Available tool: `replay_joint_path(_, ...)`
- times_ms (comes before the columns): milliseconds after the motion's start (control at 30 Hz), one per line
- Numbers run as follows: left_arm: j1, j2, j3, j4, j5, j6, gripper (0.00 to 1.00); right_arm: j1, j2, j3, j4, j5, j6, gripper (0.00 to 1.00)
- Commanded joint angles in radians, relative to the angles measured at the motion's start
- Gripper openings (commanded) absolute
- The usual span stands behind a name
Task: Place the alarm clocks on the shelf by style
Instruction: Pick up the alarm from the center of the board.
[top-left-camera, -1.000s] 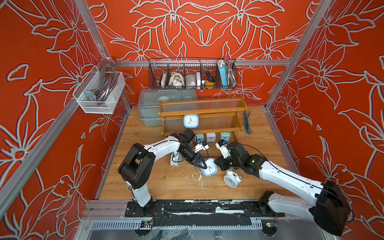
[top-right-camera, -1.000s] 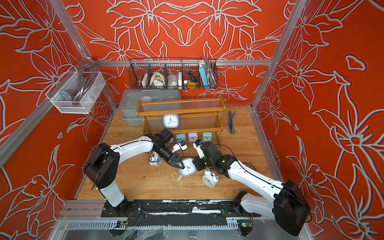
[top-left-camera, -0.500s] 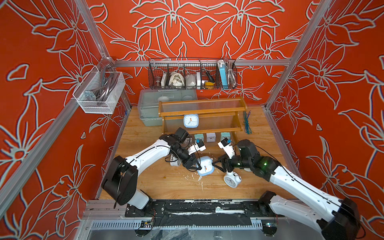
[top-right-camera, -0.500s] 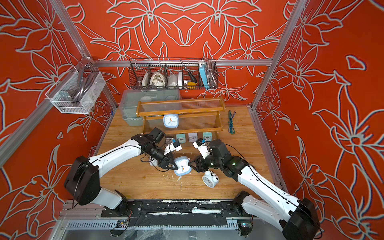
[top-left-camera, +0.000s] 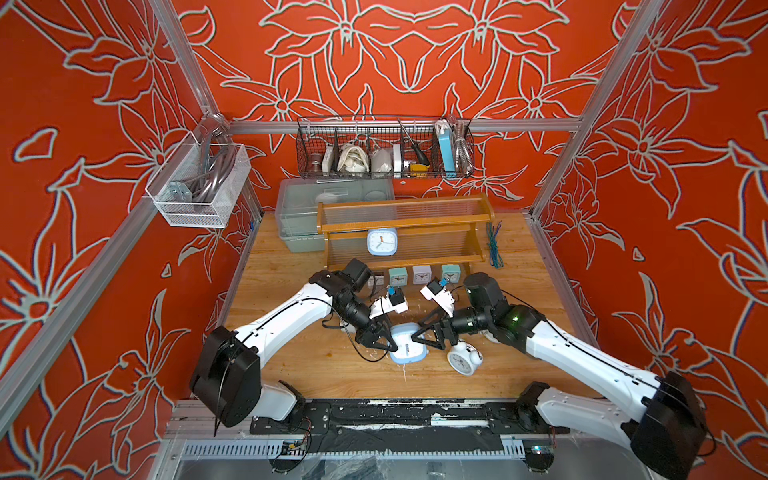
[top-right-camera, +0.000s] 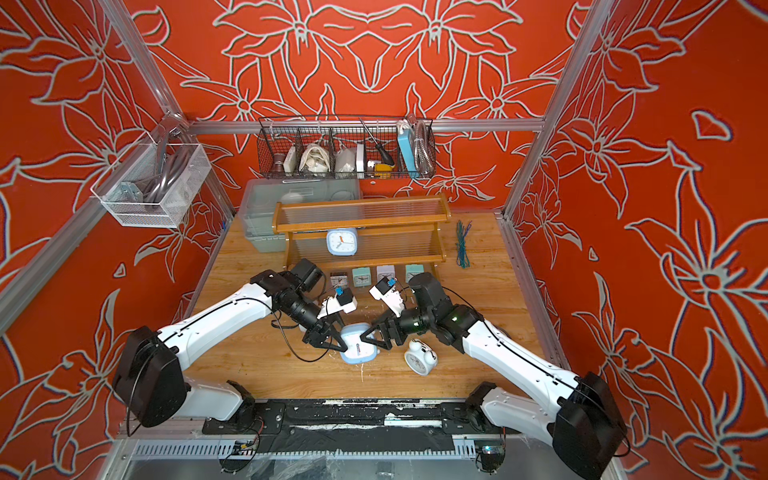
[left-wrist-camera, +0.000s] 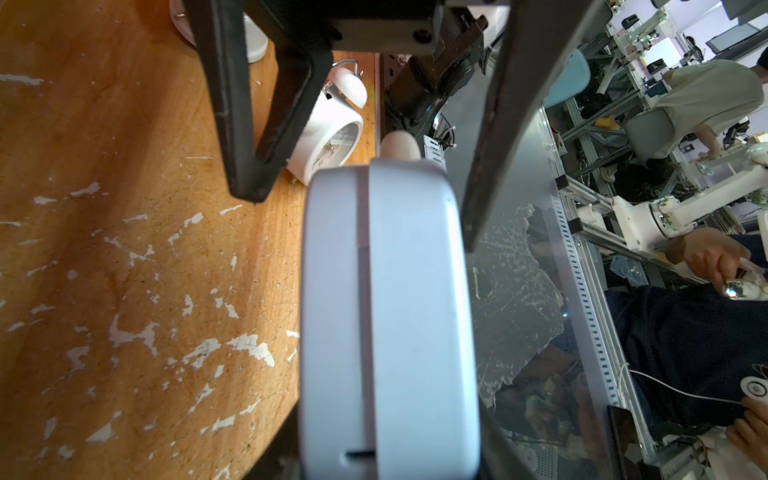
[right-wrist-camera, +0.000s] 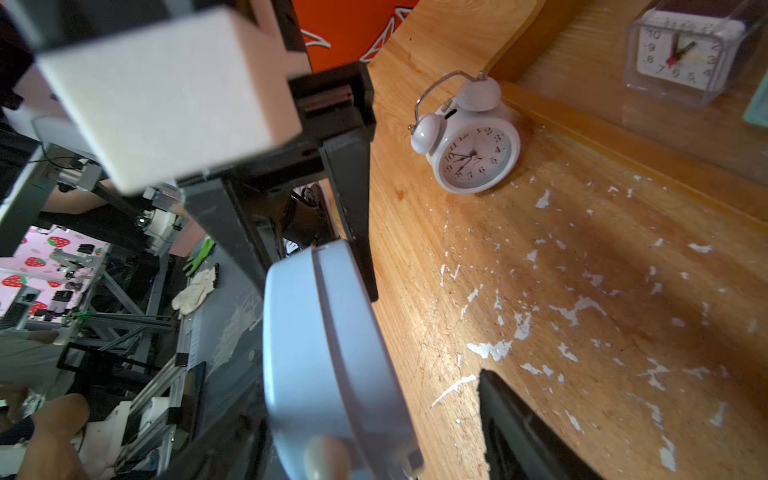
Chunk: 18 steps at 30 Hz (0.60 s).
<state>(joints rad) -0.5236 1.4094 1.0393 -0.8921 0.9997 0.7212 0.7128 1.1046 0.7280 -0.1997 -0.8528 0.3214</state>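
Pale-blue plastic, smooth and rounded: the blue clock (top-left-camera: 409, 351) is held in the air above the middle of the table (top-left-camera: 291, 370). The left gripper (top-left-camera: 385, 343) comes in from nine o'clock and is closed across the clock's thickness. The clock hangs well above the wood. The right gripper (top-left-camera: 419, 336) reaches in from three o'clock with its jaws spread wide, one finger on either side of the clock's far end, gripping nothing.

This looks like a hand-over. The right gripper should centre itself so that both fingers meet the flat faces together, clear of the knob on the back. It should close firmly before the left lets go, since the shell looks slippery.

A bell clock (top-left-camera: 463, 359) lies close by at four o'clock, so the move should go straight up first. The shelf (top-left-camera: 405, 218) is at twelve o'clock, and the twin (top-left-camera: 382, 242) is on its middle tier. The blue clock probably belongs just beside it, upright with its face forward.
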Motion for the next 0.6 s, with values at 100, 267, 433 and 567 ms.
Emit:
replay_joint_path(100,0.002,-0.023,-0.002,-0.055,0.062,0.052,0.12,0.008,0.044,0.038,0.049,-0.078,-0.016,0.66)
replay_joint_path(267,0.002,-0.029,-0.001,-0.056,0.062,0.046,0.14,0.010,0.054,0.044,0.056,-0.091,-0.018,0.43)
replay_joint_path(433,0.001,-0.057,-0.006,-0.022,0.052,-0.004,0.21,0.010,0.044,0.035,0.069,-0.084,-0.015,0.30)
replay_joint_path(567,0.034,-0.095,-0.011,0.012,0.065,-0.049,0.51,0.007,0.015,0.020,0.094,-0.033,0.012,0.26)
